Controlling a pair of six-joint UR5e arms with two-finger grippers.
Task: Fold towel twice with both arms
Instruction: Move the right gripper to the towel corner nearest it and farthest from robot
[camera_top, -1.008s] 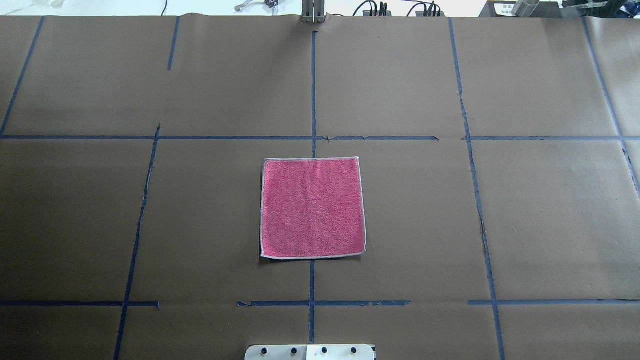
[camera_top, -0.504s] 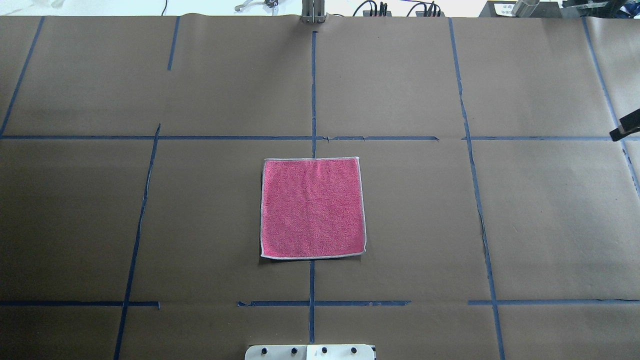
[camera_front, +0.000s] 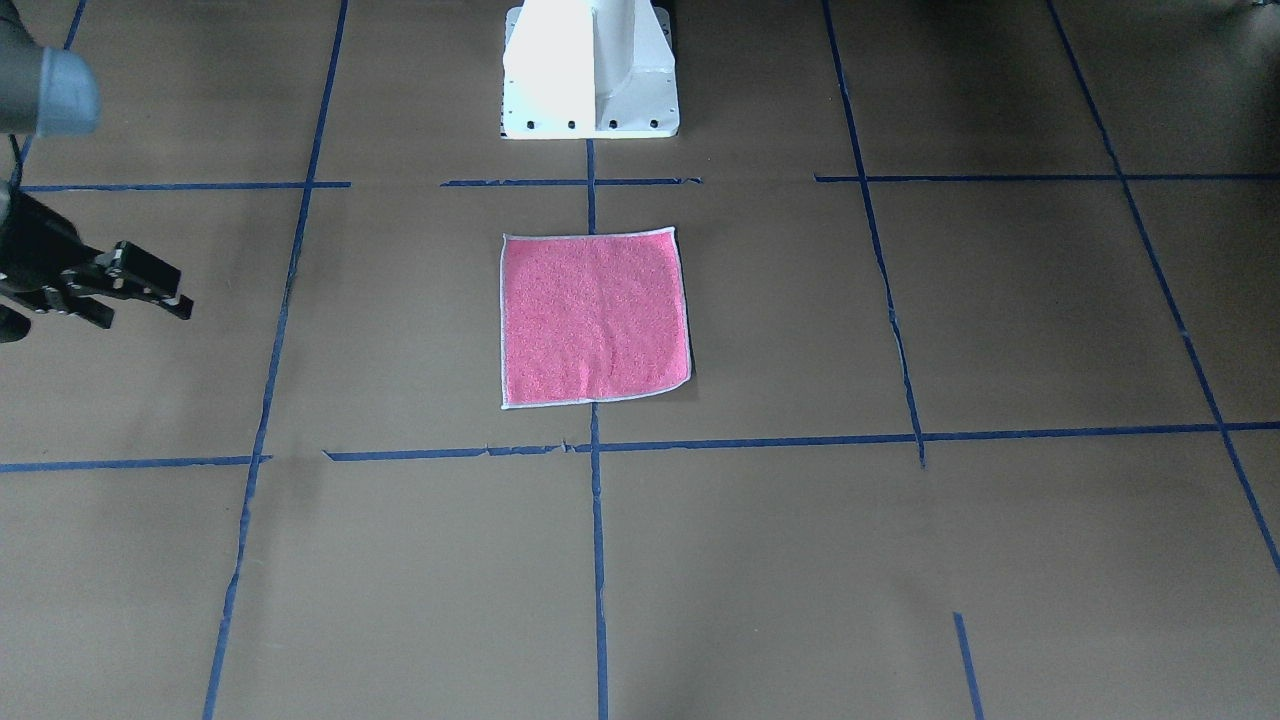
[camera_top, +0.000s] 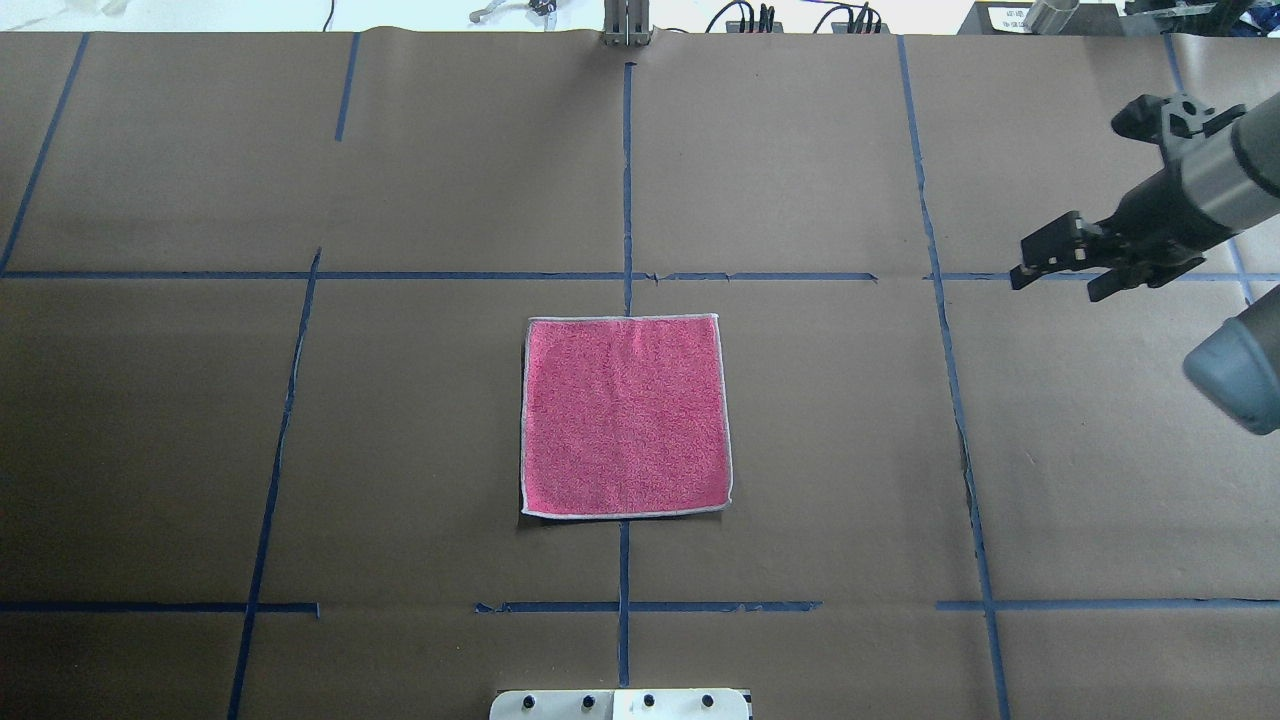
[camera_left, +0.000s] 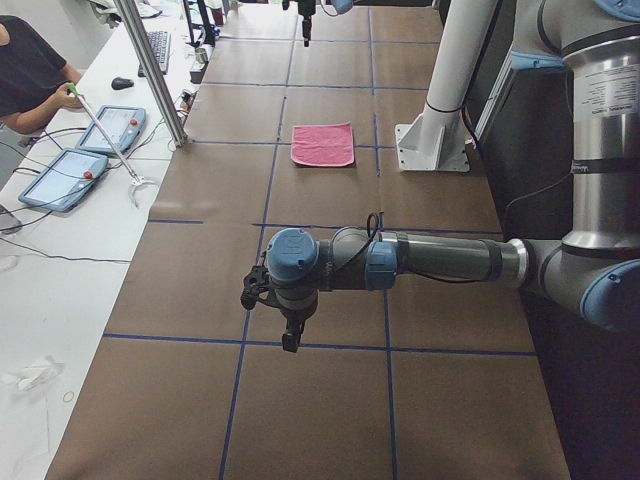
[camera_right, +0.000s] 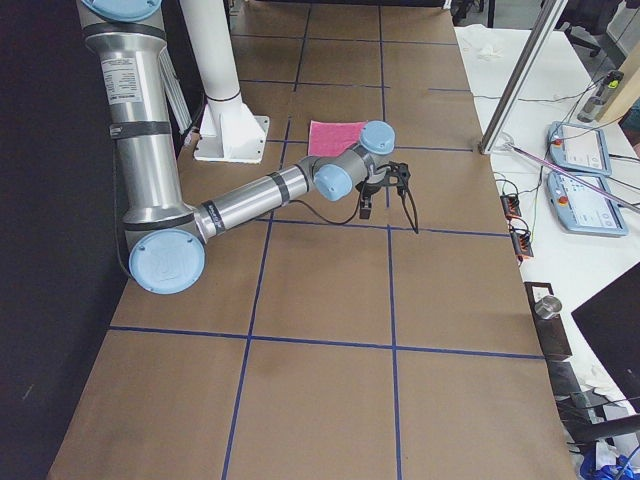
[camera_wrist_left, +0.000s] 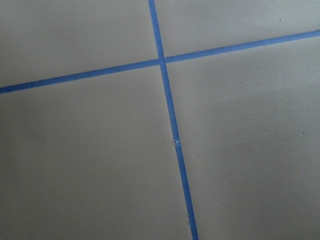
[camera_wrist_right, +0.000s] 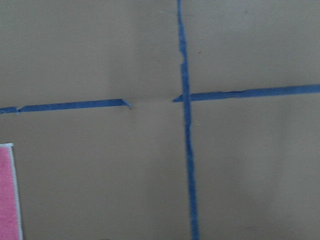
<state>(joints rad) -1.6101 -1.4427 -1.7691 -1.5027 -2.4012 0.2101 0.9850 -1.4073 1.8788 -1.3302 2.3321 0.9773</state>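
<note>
Right gripper (camera_top: 1055, 285) has come well in from overhead view's right edge since half a second ago; towel (camera_top: 625, 415) hasn't shifted. Towel lies flat, unfolded, pink side up, mid-worktop (camera_top: 400, 450), straddling centre tape line (camera_top: 627, 180), near white base (camera_front: 590, 70). I read right jaws as parted, holding nothing, well apart from towel. Left gripper (camera_left: 289, 338) shows only in left side view, well apart from towel; I cannot tell how its jaws stand.
</note>
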